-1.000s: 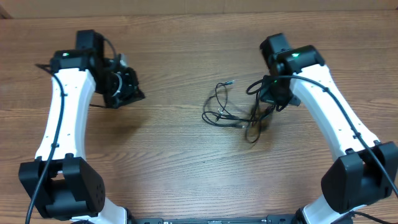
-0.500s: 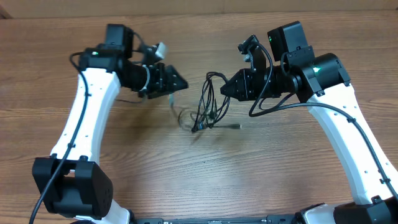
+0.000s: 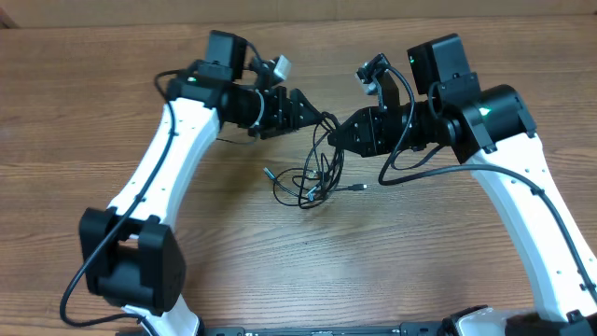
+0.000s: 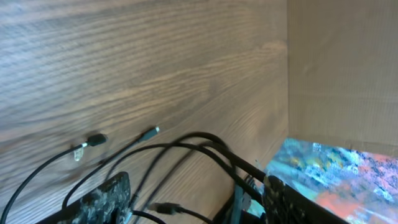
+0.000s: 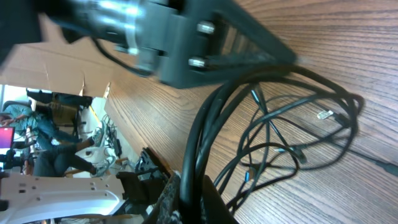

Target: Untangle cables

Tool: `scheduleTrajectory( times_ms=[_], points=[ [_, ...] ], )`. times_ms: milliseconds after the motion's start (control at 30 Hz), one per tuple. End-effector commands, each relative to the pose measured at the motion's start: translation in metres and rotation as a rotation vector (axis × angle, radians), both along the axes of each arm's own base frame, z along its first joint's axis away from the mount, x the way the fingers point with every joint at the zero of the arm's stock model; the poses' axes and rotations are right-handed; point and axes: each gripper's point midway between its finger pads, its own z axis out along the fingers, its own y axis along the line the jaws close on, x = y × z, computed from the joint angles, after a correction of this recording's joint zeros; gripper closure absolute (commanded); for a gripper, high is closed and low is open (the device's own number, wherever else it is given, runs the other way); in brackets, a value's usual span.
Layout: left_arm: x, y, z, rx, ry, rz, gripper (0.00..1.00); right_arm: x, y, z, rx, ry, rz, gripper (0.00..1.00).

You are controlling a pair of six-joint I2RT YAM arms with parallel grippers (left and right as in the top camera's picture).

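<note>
The cables [image 3: 312, 177] are thin black cords in a tangled bunch. Their upper strands rise to my right gripper [image 3: 338, 133], and the loose loops and plug tips hang above the wood. In the right wrist view my right gripper [image 5: 193, 202] is shut on a bundle of the cables [image 5: 273, 137]. My left gripper [image 3: 319, 114] faces it from the left and reaches the top strands. In the left wrist view the left gripper [image 4: 199, 205] is open, and strands of the cables [image 4: 186, 146] run between its fingers [image 4: 106, 199].
The wooden table [image 3: 112, 149] carries everything. A cardboard wall [image 4: 342, 62] stands along the far edge. Both white arms meet over the table's middle, their tips a short way apart. The left gripper's body [image 5: 205, 37] fills the top of the right wrist view.
My left arm has swung right to the cables and its jaws have opened. The right gripper has lifted the bundle and turned toward the left, then stayed nearly still.
</note>
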Motion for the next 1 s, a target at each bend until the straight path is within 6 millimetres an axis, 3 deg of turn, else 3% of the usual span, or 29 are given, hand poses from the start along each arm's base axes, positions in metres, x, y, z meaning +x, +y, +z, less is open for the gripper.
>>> scheduleTrajectory(
  times_ms=[0,133,333,467,600,667,767,833,967],
  points=[
    [-0.003,-0.014,-0.005,0.001,0.002,-0.031,0.34,0.0,-0.006,0.016,-0.008,-0.05,-0.038,0.96],
    [-0.009,-0.015,0.01,-0.102,-0.082,-0.146,0.34,0.008,-0.014,0.009,-0.057,-0.042,-0.106,0.96],
    [-0.006,0.015,0.013,-0.135,-0.107,-0.153,0.34,0.013,-0.019,0.007,-0.08,-0.043,-0.142,0.96],
    [-0.019,0.006,0.023,-0.204,-0.18,-0.254,0.32,0.018,-0.011,0.016,-0.024,-0.047,-0.15,0.96],
    [-0.021,-0.014,0.002,-0.069,-0.192,-0.276,0.32,0.007,0.003,0.03,0.076,-0.016,-0.085,0.96],
    [-0.01,-0.019,-0.007,0.012,-0.18,-0.208,0.33,0.003,0.007,0.033,0.102,-0.002,-0.062,0.96],
    [0.027,-0.012,-0.013,0.114,-0.142,0.039,0.31,-0.005,0.011,0.037,0.139,0.025,-0.026,0.96],
    [0.056,0.001,-0.015,0.174,-0.141,0.238,0.31,-0.01,0.011,0.038,0.144,0.039,-0.016,0.96],
    [0.084,0.039,-0.024,0.338,-0.19,0.453,0.36,-0.023,0.005,0.042,0.129,0.028,-0.008,0.96]
  ],
)
